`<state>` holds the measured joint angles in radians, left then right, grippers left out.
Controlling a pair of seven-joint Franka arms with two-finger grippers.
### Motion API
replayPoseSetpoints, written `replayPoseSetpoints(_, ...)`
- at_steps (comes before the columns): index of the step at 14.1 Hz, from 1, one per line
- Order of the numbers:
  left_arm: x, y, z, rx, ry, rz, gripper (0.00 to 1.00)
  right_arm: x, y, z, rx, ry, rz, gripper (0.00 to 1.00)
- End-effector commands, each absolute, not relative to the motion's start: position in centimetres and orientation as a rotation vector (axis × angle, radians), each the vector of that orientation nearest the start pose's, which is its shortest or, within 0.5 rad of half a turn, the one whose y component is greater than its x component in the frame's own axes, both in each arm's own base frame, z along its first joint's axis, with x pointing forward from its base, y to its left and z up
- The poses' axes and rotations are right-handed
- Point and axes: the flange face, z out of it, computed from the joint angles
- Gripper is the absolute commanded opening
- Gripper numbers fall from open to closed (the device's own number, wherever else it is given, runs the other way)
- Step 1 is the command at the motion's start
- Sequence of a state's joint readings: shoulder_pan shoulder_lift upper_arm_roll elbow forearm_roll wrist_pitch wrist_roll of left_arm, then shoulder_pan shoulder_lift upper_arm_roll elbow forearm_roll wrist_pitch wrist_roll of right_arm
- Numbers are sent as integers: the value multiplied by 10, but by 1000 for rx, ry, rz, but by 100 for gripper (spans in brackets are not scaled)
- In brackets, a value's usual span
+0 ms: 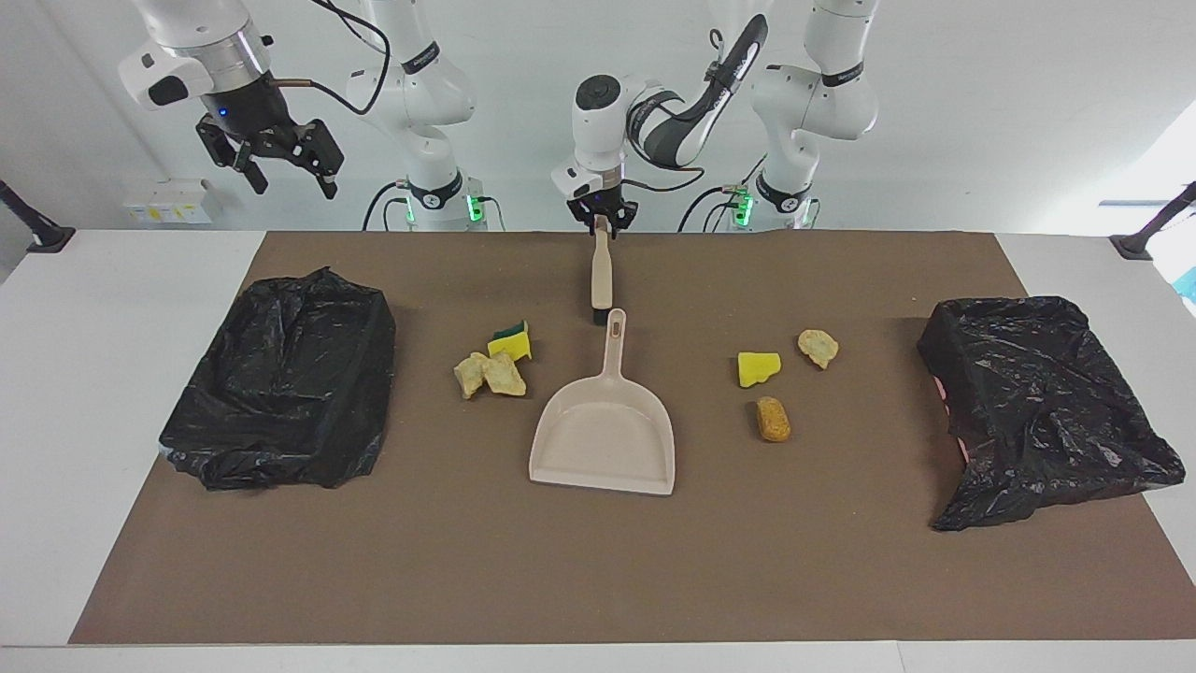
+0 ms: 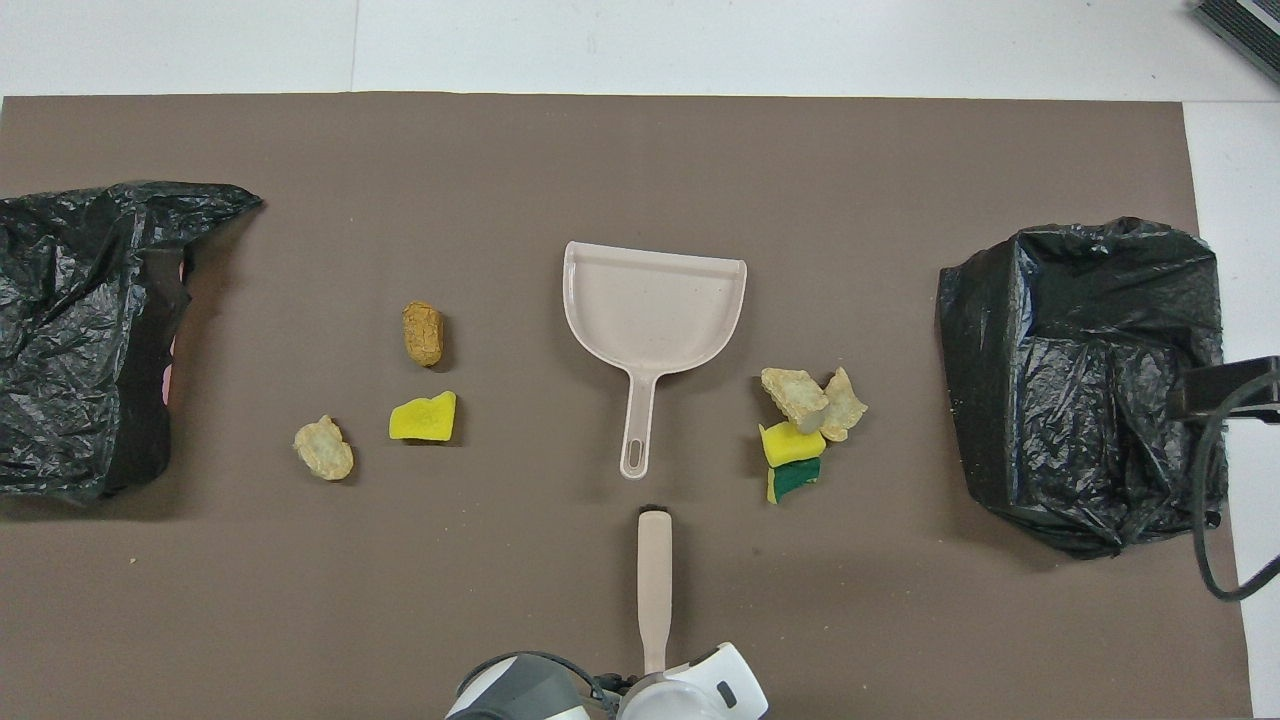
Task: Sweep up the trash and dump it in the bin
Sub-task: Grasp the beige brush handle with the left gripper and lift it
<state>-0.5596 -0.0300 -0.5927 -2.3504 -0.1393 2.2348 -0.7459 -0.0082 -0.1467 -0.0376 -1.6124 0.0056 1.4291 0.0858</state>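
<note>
Right gripper (image 1: 273,161) raised over bin (image 1: 280,383), fingers spread, idle. Sponge-and-foam cluster (image 1: 493,363) beside dustpan (image 1: 605,422). Left gripper (image 1: 603,221) closing on brush (image 1: 602,277) handle. Yellow sponge (image 1: 758,368), foam chunk (image 1: 818,347) beside; orange-brown lump (image 1: 773,418), long axis toward robots.

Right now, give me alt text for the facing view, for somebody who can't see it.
The left gripper is closing on the handle tip of a beige brush lying behind the dustpan mid-mat. Sponge and foam scraps lie either side, a black-bagged bin at each end. The right gripper waits open, raised over the table's edge.
</note>
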Motion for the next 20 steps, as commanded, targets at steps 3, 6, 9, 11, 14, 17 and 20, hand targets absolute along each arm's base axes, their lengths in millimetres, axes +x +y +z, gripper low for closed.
replayPoseSetpoints(3,200,-441,334,-3064,439,223,37,484,-29,670,-3128,164,67,100)
replayPoseSetpoints(6,203,-439,334,-3058,427,232,6,483,-29,669,-3128,164,77,100)
replayPoseSetpoints(9,216,-431,343,-3045,389,243,0,483,-29,669,-3128,164,77,100)
replayPoseSetpoints(11,228,-427,353,-3012,358,280,0,483,-29,669,-3128,164,77,100)
replayPoseSetpoints(14,242,-408,353,-2949,273,357,0,483,-29,669,-3128,164,77,100)
replayPoseSetpoints(17,274,-377,358,-2906,141,365,0,483,-23,668,-3129,155,91,100)
replayPoseSetpoints(20,310,-354,366,-2843,-31,292,0,493,13,656,-3121,150,112,100)
